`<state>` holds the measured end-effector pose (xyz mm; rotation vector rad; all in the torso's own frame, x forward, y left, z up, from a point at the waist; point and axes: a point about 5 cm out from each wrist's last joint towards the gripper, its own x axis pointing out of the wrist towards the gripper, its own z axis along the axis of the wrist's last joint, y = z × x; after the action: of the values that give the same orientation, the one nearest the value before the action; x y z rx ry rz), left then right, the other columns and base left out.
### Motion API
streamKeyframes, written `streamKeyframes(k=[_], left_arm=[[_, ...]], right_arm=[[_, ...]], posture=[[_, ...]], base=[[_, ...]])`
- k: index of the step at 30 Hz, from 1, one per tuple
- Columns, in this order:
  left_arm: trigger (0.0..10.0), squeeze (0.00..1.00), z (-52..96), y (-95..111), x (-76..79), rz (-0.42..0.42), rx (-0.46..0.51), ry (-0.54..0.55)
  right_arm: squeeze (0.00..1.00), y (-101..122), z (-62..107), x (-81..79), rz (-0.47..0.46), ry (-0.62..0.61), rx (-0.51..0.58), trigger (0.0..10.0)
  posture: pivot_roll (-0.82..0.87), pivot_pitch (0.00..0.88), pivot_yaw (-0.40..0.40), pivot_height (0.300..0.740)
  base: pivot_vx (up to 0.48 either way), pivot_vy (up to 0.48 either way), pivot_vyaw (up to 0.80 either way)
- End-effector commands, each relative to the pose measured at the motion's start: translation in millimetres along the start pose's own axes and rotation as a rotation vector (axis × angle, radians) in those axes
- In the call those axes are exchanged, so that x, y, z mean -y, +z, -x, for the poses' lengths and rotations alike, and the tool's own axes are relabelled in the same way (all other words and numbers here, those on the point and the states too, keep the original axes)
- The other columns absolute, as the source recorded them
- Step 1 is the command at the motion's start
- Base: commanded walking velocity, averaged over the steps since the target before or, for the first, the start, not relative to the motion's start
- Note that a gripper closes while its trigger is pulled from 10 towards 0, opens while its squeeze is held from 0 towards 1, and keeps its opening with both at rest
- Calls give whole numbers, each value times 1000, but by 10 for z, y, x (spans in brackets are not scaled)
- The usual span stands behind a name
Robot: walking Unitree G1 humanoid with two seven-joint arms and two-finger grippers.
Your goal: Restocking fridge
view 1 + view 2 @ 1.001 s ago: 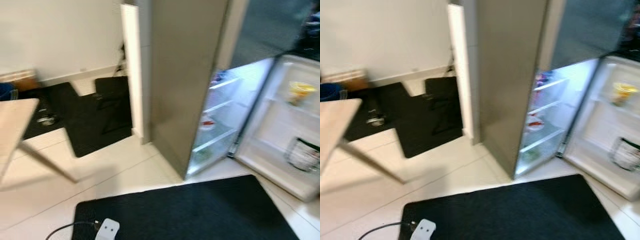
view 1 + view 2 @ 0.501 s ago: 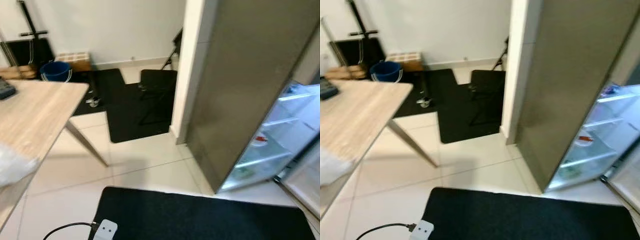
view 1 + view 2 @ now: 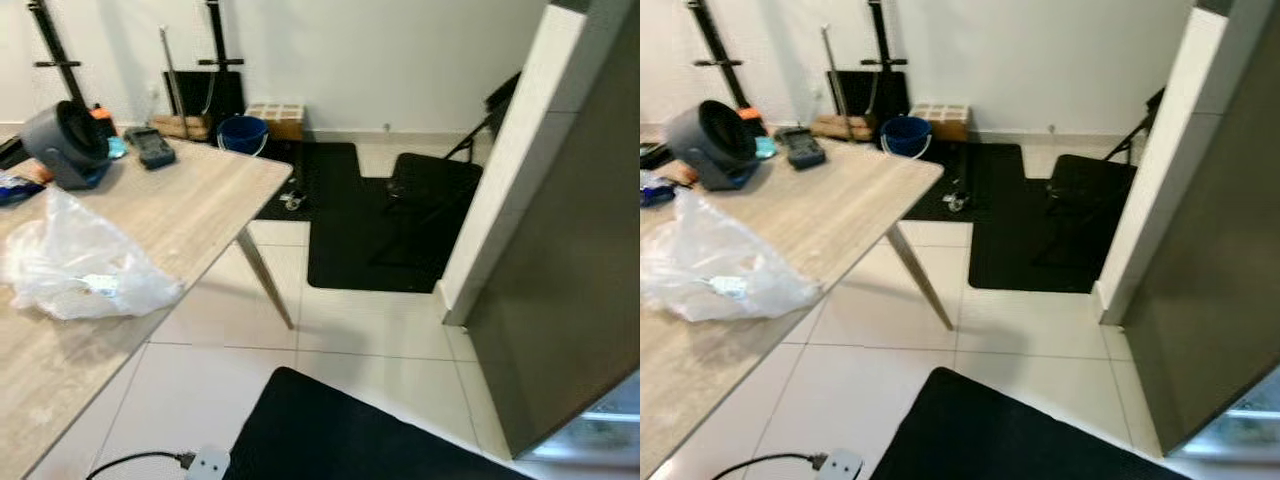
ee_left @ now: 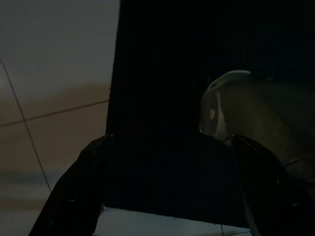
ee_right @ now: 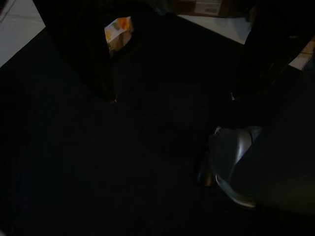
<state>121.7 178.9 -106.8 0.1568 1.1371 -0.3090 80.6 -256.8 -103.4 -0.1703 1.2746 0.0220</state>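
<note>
The fridge (image 3: 570, 300) shows its grey side at the right, with a lit sliver of its inside (image 3: 612, 425) low at the right edge. A wooden table (image 3: 190, 215) on the left carries a crumpled clear plastic bag (image 3: 80, 265) with something small in it. My left gripper (image 4: 170, 196) hangs open over the black mat and pale tiles, nothing between its fingers. My right gripper (image 5: 172, 97) also hangs open over the dark mat. Beyond its fingers stands a small orange and white carton (image 5: 118, 32).
On the table stand a dark round fan (image 3: 65, 145) and a black handset (image 3: 150, 150). A blue bucket (image 3: 243, 133), stands and a box line the back wall. A black folding chair (image 3: 430, 190) stands open on a black mat (image 3: 345, 230). A white power strip (image 3: 205, 463) is fixed to my body.
The head camera has swung left. The fridge's open inside and door have slid out at the right, and the table with the bag and the fan has come into view.
</note>
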Motion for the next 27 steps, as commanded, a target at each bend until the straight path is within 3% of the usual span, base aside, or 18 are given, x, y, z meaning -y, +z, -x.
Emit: streamKeyframes(k=[1, 27], left_arm=[[10000, 0, 8, -190, 120, 6, -77, -43], [10000, 0, 16, -215, 103, 10, -84, -33]], right_arm=[[0, 23, -6, -16, 7, 6, 0, 10000], [0, 11, 19, 88, 22, 5, -8, 10000]], posture=[[35, 0, -31, 740], [35, 0, -29, 740]], base=[[0, 0, 781], [0, 0, 781]])
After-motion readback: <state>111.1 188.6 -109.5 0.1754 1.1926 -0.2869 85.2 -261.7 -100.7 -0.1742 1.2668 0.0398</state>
